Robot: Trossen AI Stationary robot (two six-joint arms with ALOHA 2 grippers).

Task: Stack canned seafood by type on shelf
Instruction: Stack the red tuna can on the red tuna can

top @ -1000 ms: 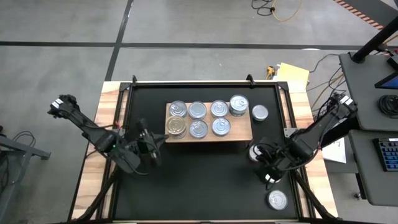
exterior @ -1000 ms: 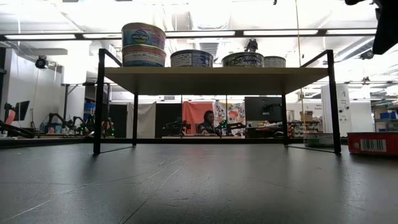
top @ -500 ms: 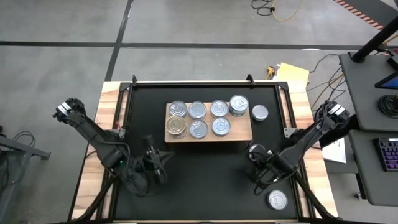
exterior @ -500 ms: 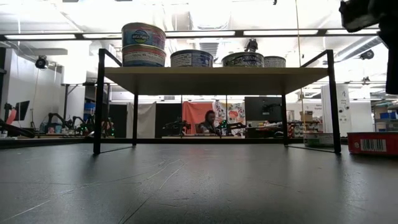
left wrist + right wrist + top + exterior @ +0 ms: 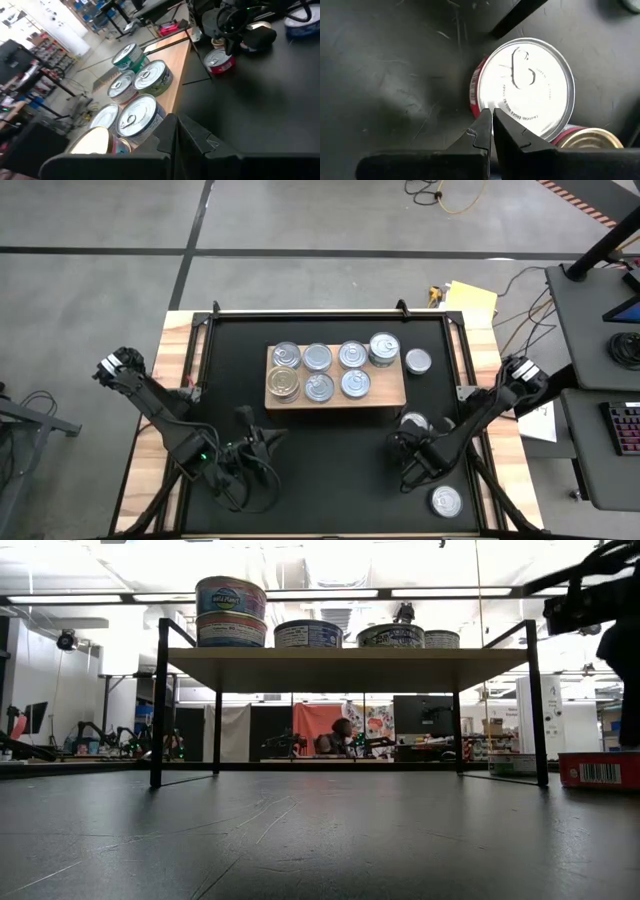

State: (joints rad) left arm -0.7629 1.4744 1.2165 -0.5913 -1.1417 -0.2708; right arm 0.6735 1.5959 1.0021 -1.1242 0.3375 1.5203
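The light-wood shelf (image 5: 386, 394) carries several silver- and gold-lidded cans (image 5: 318, 358), with two stacks of two (image 5: 231, 610). On the black mat to the shelf's near right stands a red-sided can with a silver lid (image 5: 530, 85), and a gold-lidded can (image 5: 590, 139) stands beside it. My right gripper (image 5: 492, 114) is shut and points down over that can's rim. My left gripper (image 5: 266, 440) is shut and hangs above the mat to the shelf's near left, aimed at the shelf (image 5: 175, 90). My right gripper comes from above, and its shut fingertips (image 5: 485, 125) stand over the near rim (image 5: 507, 117) of the red-sided can. I cannot tell whether they touch it. The can stands upright on the mat.
One loose can (image 5: 418, 361) stands on the mat just right of the shelf, and another (image 5: 445, 500) stands near the mat's near right corner. The shelf stands on thin black legs (image 5: 157, 700) with free room under it. The mat's middle and near left are bare.
My left gripper has swung toward the table's near edge and a little to the right, staying shut. My right gripper has sunk toward the red-sided can and tipped further downward, also shut. No can has moved.
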